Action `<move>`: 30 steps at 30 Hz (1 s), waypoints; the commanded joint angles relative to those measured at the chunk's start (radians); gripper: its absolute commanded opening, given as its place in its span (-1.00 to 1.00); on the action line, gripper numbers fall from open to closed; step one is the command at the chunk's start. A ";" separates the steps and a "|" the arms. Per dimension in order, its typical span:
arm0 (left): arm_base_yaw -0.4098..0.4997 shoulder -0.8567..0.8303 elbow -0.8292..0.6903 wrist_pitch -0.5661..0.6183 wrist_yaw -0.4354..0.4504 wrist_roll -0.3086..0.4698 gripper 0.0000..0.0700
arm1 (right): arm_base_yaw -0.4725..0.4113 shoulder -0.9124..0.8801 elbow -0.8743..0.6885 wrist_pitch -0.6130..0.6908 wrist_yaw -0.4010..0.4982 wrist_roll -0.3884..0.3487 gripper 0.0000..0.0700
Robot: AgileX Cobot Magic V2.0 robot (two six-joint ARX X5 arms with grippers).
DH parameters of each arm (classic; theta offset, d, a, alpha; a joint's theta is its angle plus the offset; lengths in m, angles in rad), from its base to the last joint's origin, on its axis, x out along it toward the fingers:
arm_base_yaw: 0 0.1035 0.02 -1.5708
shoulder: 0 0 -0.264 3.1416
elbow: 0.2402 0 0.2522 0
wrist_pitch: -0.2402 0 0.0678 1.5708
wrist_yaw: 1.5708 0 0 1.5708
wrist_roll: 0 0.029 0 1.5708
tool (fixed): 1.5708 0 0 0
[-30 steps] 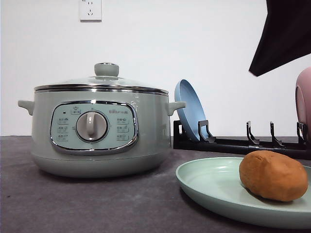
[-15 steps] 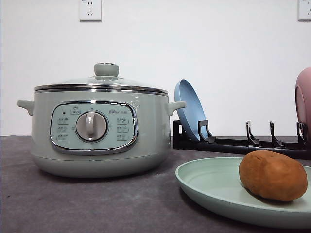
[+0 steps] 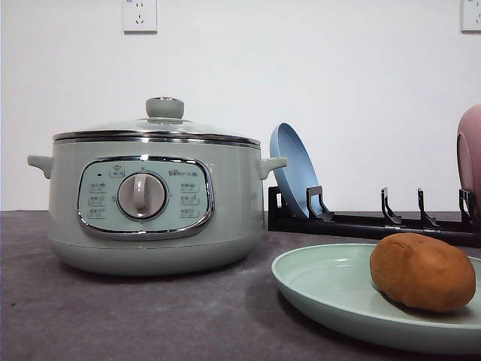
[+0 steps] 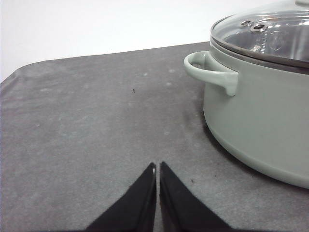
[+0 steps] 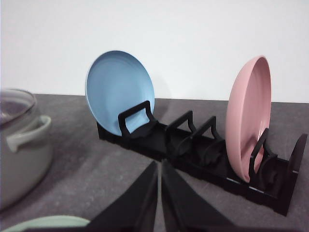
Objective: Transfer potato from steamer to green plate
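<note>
The orange-brown potato (image 3: 422,271) lies on the green plate (image 3: 323,289) at the front right of the table. The sage-green steamer (image 3: 150,199) stands to the left with its glass lid on. In the left wrist view my left gripper (image 4: 157,166) is shut and empty, low over the grey mat beside the steamer (image 4: 260,111) and its side handle. In the right wrist view my right gripper (image 5: 159,166) is shut and empty, facing the plate rack, with the green plate's rim (image 5: 46,223) showing beside its fingers and the steamer (image 5: 19,145) off to one side.
A black plate rack (image 3: 361,222) stands behind the green plate, holding a blue plate (image 3: 294,169) and a pink plate (image 3: 470,154). The same rack (image 5: 193,152), blue plate (image 5: 120,92) and pink plate (image 5: 248,118) appear in the right wrist view. A grey mat (image 4: 87,125) covers the table.
A dark arm at the upper right of the front view one second ago has moved out of the picture. The potato, plate and steamer have not moved.
</note>
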 commanded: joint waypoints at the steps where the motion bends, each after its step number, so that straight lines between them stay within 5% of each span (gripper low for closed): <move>1: 0.002 -0.002 -0.020 -0.007 -0.002 0.005 -0.99 | -0.002 -0.010 -0.019 0.023 -0.003 -0.024 -1.00; 10: 0.002 -0.002 -0.020 -0.008 -0.002 0.005 -0.99 | -0.001 -0.072 -0.123 0.065 -0.004 -0.022 -1.00; 23: 0.002 -0.002 -0.020 -0.007 -0.002 0.005 -0.99 | -0.002 -0.072 -0.122 -0.119 -0.003 -0.030 -1.00; 30: 0.002 -0.002 -0.020 -0.007 -0.001 0.005 -0.99 | -0.001 -0.072 -0.122 -0.099 0.000 -0.022 -1.00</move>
